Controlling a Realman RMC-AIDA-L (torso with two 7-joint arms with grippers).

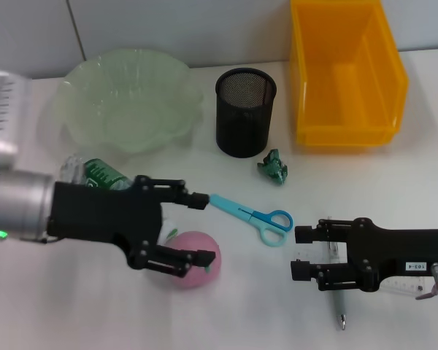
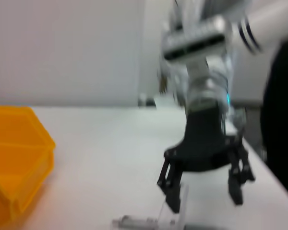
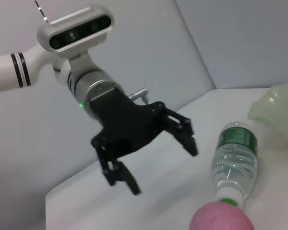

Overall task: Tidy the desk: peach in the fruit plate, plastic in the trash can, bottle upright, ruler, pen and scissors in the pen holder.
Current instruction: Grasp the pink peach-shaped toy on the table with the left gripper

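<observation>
One peach (image 1: 197, 269) (under left hand (image 1: 204, 229))

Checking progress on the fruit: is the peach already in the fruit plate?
No, the peach lies on the desk beside the left gripper, while the fruit plate holds nothing.

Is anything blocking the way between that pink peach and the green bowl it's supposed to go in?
Yes. The clear plastic bottle lies on its side between the pink peach and the pale-green scalloped fruit plate. The open left gripper is still short of the peach.
</observation>
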